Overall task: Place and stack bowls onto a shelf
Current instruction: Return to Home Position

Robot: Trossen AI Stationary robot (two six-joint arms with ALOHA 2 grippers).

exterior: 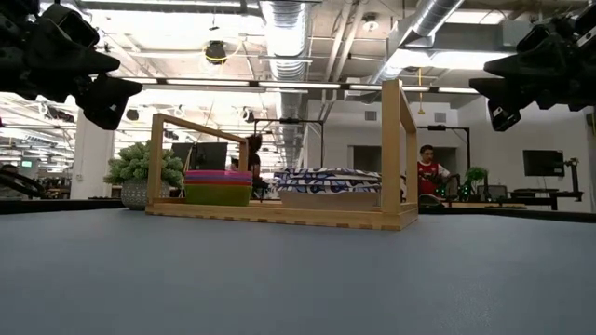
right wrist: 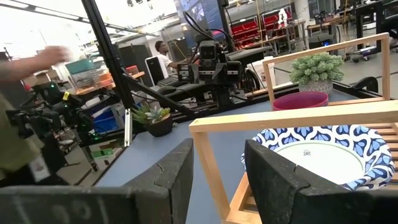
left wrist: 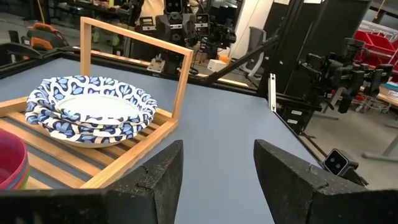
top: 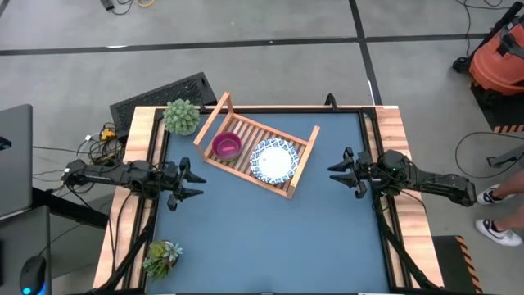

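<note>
We count three white bowls [top: 273, 161] stacked on the shelf [top: 305, 161], beside one stack of small bowls [top: 227, 146] with magenta on top; the lower ones are hard to count. The left gripper [top: 200, 185] and the right gripper [top: 334, 175] both hang spread and empty.

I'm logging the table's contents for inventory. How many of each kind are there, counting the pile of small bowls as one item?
Patterned white bowls: 3, stacked on each other
Stack of small bowls: 1, magenta on top
Wooden shelf: 1
Potted plants: 2
Total: 7
</note>
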